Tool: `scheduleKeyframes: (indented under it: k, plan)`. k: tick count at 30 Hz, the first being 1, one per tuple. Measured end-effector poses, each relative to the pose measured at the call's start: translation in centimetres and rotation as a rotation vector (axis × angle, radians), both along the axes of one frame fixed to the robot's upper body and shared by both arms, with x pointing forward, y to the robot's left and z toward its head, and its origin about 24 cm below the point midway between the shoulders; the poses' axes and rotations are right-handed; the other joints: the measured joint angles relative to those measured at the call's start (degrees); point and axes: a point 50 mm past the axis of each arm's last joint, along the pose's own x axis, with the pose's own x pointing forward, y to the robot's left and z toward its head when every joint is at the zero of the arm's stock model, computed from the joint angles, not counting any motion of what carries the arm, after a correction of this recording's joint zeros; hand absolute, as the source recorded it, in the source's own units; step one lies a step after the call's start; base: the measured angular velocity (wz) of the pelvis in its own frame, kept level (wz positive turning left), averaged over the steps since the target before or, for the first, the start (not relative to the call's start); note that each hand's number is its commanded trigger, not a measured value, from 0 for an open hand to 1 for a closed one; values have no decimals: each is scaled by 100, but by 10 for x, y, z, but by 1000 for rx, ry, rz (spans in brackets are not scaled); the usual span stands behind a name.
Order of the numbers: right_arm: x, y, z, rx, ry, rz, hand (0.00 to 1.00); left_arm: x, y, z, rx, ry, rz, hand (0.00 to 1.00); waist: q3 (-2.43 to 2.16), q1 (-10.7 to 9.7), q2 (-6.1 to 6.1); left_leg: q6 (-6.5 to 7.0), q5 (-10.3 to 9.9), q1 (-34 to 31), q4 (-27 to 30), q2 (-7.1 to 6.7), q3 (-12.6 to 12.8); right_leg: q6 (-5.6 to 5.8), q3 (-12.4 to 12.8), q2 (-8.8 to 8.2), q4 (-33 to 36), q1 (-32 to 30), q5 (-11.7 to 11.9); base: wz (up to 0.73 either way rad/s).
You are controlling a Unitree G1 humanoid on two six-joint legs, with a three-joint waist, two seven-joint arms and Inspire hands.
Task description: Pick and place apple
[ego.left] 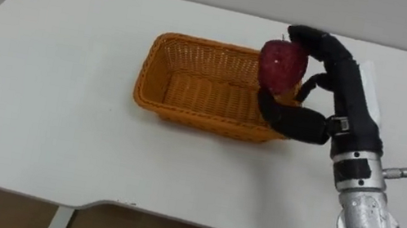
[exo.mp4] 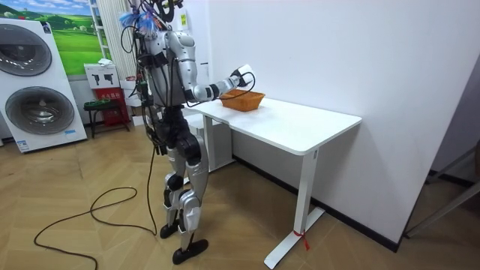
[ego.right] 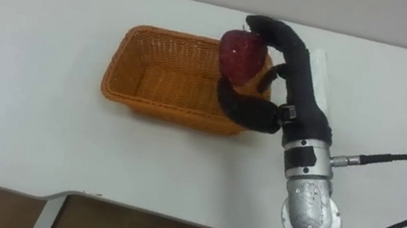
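Observation:
A dark red apple [ego.left: 281, 64] [ego.right: 242, 55] is held in my right hand [ego.left: 325, 93] [ego.right: 285, 82], whose black fingers and thumb curl round it. The hand holds the apple just above the right end of an orange wicker basket [ego.left: 191, 87] [ego.right: 156, 77], which stands on the white table [ego.left: 50, 88] [ego.right: 33, 94] and has nothing inside it. In the room view I stand at the table's long front side with the right hand [exo.mp4: 238, 76] stretched out over the basket [exo.mp4: 244, 100].
A white object [ego.left: 371, 80] [ego.right: 321, 67] is on the back of my right hand. The table's near edge [ego.left: 170, 216] runs along the bottom of the eye views. In the room view a washing machine [exo.mp4: 34, 82] stands behind me.

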Motion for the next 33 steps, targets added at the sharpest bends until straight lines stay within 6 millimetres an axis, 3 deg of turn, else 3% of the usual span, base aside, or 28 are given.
scheduleKeyframes:
  k: [9,21,26,33]
  plan:
    - [0,2,-2,-6,17,16,0,2,0,0,1,-5,-3,0,26,-2,-20,0,0,-95,40,-3,-43,-1,-30,0,-2,-48,8,0]
    - [1,-6,-2,44,15,-41,0,-1,1,0,15,12,14,0,4,-59,-33,0,0,8,2,-5,1,0,-36,-3,-9,23,7,0]
    - [2,-36,6,97,-36,-194,0,-8,5,1,23,20,44,0,-42,-197,-75,1,1,38,11,-4,-16,1,-97,-8,-17,84,8,5]
    - [-20,-128,26,237,-246,-745,0,-33,19,5,75,42,171,0,-63,-418,-73,3,2,66,6,-10,-14,2,-112,-10,-10,109,7,0]
